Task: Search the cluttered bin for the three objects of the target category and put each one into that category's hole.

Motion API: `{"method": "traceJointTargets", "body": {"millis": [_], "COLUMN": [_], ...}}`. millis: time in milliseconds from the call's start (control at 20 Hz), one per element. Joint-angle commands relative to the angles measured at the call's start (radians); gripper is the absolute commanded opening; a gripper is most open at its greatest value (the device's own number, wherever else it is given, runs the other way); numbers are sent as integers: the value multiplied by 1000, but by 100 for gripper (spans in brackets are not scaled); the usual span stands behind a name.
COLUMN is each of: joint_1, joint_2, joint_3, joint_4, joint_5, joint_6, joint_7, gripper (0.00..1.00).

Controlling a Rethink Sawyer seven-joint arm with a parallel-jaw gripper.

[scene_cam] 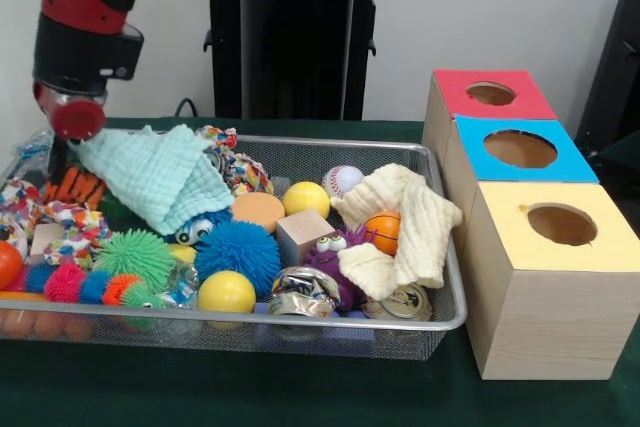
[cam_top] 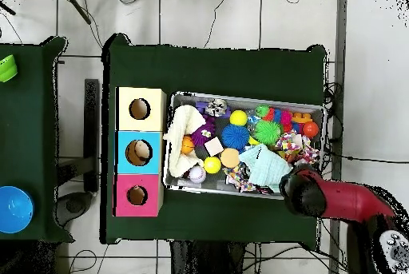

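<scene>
Beside the claw [scene_cam: 68, 152], a mint cloth [scene_cam: 155, 177] drapes over the bin [scene_cam: 440, 247].

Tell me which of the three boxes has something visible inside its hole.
The blue-topped box, the middle one. In the overhead view something pale shows inside its hole; the yellow-topped box and red-topped box show only dark holes.

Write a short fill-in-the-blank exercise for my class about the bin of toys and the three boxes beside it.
1. The box nearest the camera in the front view has a ____ top.
2. The middle box has a ____ top.
3. The pale green cloth lies beside the claw, draped over the ____ end of the mesh bin in the front view.

Missing words: yellow; blue; left
</scene>
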Motion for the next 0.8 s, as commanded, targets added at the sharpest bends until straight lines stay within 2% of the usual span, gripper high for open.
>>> {"method": "traceJointTargets", "body": {"millis": [50, 250, 400, 800], "joint_1": [-134, -156, -166, -190], "joint_2": [-218, -270, -287, -309], "joint_3": [278, 322, 341, 381], "joint_4": [171, 184, 188, 212], "joint_5": [131, 172, 184, 192], "joint_6": [259, 354, 387, 369], "joint_7": [-316, -337, -334, -288], "gripper": [0, 0, 0, 0]}}
